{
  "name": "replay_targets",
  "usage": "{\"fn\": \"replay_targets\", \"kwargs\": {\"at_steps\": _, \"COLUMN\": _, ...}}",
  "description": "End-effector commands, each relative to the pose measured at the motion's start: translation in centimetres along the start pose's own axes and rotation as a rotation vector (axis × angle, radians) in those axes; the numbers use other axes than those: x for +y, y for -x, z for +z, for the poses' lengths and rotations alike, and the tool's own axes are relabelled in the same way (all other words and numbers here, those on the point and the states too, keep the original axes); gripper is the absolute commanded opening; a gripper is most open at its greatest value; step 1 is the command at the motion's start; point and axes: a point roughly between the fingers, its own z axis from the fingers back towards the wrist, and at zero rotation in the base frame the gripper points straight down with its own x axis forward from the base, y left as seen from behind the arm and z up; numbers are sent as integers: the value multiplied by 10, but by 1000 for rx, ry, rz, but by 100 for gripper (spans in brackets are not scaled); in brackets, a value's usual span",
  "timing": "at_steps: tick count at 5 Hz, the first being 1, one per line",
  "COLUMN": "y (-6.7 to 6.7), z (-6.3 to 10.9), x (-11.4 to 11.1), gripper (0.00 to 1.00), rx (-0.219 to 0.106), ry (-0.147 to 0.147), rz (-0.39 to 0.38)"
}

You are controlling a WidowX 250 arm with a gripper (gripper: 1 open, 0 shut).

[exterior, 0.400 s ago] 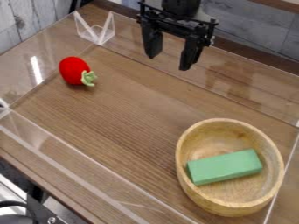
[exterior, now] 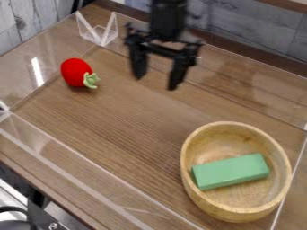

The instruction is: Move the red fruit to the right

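The red fruit (exterior: 79,72) lies on the wooden table at the left, a small glossy red oval with a green leafy stem pointing right. My gripper (exterior: 157,75) hangs pointing down to the right of the fruit and a little farther back, apart from it. Its two black fingers (exterior: 138,61) stand spread wide with nothing between them.
A round wooden bowl (exterior: 204,140) sits at the front right with a green rectangular block (exterior: 229,171) inside. Clear acrylic walls (exterior: 96,27) fence the table at the back left and along the front edge.
The gripper has moved left and a little lower, closer to the red fruit. The fruit, bowl and block have stayed where they were.
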Motion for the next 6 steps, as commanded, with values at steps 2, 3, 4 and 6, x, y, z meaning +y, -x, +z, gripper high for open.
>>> {"fn": "replay_targets", "kwargs": {"at_steps": 2, "y": 15, "z": 16, "x": 87, "gripper": 100, "rx": -104, "ry": 66, "rz": 318}}
{"fn": "replay_targets", "kwargs": {"at_steps": 3, "y": 10, "z": 16, "x": 111, "gripper": 100, "rx": -120, "ry": 97, "rz": 521}}
{"fn": "replay_targets", "kwargs": {"at_steps": 4, "y": 1, "z": 15, "x": 126, "gripper": 100, "rx": -144, "ry": 128, "rz": 713}}
{"fn": "replay_targets", "kwargs": {"at_steps": 6, "y": -19, "z": 2, "x": 150, "gripper": 100, "rx": -178, "ry": 146, "rz": 859}}
